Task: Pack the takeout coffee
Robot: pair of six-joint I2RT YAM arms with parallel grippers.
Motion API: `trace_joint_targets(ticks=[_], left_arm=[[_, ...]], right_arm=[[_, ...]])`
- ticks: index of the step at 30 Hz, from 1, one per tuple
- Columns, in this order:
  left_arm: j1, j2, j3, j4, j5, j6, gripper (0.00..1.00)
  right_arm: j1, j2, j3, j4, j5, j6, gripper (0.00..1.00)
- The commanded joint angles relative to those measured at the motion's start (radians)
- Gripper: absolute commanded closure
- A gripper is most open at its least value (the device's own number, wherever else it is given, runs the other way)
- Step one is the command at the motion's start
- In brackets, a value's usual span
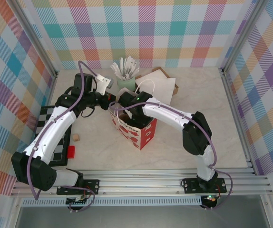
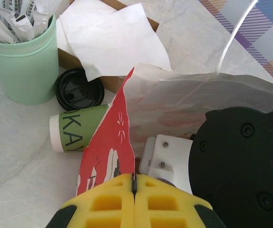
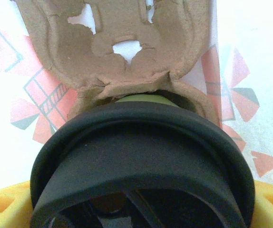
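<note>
The left gripper (image 2: 134, 183) is pinching the paper bag (image 2: 110, 142) at its rim, while the right gripper (image 3: 136, 206) is clasping the takeout coffee (image 3: 141, 142) inside it, at the cardboard cup carrier (image 3: 122, 52).

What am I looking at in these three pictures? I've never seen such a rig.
Two white robot arms stand bolted at the near edge of a table. One picture looks down from above and behind them; the others come from a camera on each wrist. The left arm has its yellow jaws shut on the rim of the red-and-white paper bag. The right arm reaches into that bag, its jaws gripping the takeout coffee, black lid facing the camera, a brown pulp cup carrier beyond it. On the table are a pale green cup of wrapped sticks, another green cup on its side, a loose black lid and white paper.
</note>
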Motion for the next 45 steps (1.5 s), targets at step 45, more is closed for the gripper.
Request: trace_joint_targets(ticks=[45], left_arm=[[-0.002,-0.022,0.004,-0.020,0.043,0.026,1.00]], right_arm=[[0.003,-0.046,0.078,-0.034,-0.005,0.043,0.00]])
